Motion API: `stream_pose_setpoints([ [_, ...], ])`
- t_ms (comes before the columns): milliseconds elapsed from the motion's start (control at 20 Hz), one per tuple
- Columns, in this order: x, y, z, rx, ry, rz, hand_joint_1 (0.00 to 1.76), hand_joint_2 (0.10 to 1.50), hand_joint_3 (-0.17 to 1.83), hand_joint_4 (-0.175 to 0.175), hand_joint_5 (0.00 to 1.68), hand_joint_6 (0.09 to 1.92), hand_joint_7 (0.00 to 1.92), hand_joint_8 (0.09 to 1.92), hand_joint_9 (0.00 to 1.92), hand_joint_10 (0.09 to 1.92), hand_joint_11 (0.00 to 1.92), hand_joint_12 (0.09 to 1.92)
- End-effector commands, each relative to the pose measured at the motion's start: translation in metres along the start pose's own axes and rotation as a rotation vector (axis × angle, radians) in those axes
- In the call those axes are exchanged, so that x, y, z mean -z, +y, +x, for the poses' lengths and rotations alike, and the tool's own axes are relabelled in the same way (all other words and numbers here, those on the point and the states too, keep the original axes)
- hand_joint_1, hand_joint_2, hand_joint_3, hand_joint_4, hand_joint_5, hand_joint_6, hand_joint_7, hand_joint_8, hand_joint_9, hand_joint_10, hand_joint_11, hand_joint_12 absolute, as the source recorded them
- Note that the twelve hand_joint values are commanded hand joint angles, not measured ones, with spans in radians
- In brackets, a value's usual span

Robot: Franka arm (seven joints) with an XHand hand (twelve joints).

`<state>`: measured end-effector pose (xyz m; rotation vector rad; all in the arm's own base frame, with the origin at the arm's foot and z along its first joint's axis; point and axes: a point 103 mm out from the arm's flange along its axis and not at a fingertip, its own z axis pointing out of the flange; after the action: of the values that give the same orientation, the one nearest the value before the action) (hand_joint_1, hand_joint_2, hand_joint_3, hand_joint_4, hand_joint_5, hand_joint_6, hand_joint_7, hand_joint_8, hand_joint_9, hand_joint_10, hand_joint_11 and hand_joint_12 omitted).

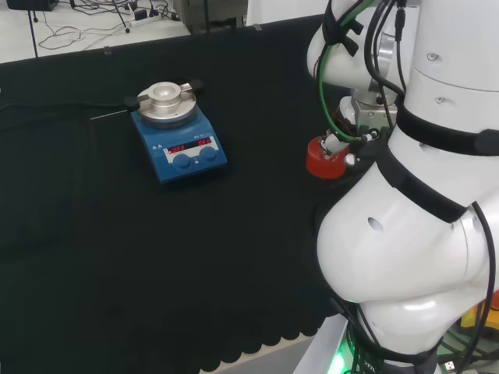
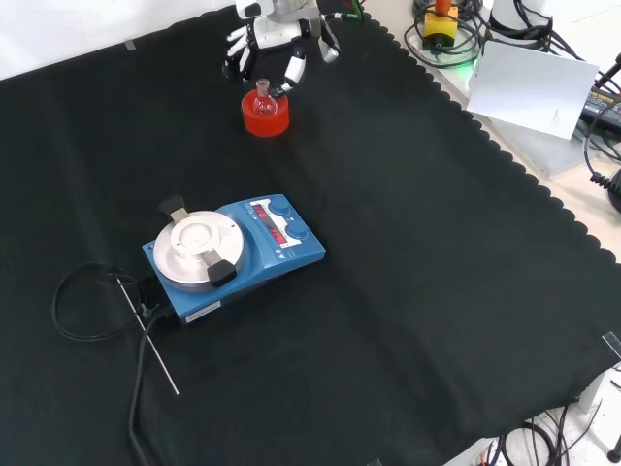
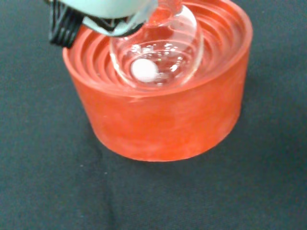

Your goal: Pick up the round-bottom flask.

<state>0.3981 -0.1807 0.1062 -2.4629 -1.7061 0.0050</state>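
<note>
Seen from the front, the hand (image 2: pixel 277 44) hangs over the flask with its black and white fingers (image 2: pixel 293 68) mostly closed, pointing down around the neck; I cannot tell whether any fingertip touches the glass.

Up close from the wrist, the round-bottom flask (image 3: pixel 156 52) is a clear glass bulb with bright reflections, sitting in the hollow of a red ribbed stand (image 3: pixel 163 115), a squat round block with concentric ridges stepped down toward its centre. A small white oval piece (image 3: pixel 144 70) lies at the bottom of the bulb. A blurred pale part of the hand, with a black ribbed section, sits just beside the flask's shoulder.

From the front, nearer the camera, a blue stirrer plate (image 2: pixel 233 254) with a round metal top stands well apart on the black cloth (image 2: pixel 437 291), a thin rod (image 2: pixel 150 335) and black cable (image 2: pixel 82 301) beside it.
</note>
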Motion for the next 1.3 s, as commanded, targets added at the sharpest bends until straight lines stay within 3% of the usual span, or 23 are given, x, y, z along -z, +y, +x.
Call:
stream_pose_setpoints([
  [50, 0.003, 0.0, -0.011, -0.012, -0.039, -0.025, 1.09, 0.79, 0.54, 0.048, 1.09, 0.9, 0.47, 0.72, 0.63, 0.64, 0.3, 1.35],
  [350, 0.023, 0.002, -0.007, -0.02, -0.012, -0.038, 1.11, 0.72, 0.69, 0.032, 1.11, 0.97, 0.52, 0.7, 0.7, 0.6, 0.36, 1.33],
  [950, 0.1, 0.003, 0.021, 0.07, -0.08, 0.022, 1.11, 0.69, 0.76, 0.042, 1.11, 1.0, 0.54, 0.7, 0.7, 0.59, 0.36, 1.33],
  [1300, 0.129, 0.006, 0.05, 0.107, -0.096, 0.014, 1.11, 0.68, 0.78, 0.066, 1.11, 1.01, 0.53, 0.7, 0.69, 0.59, 0.36, 1.33],
])
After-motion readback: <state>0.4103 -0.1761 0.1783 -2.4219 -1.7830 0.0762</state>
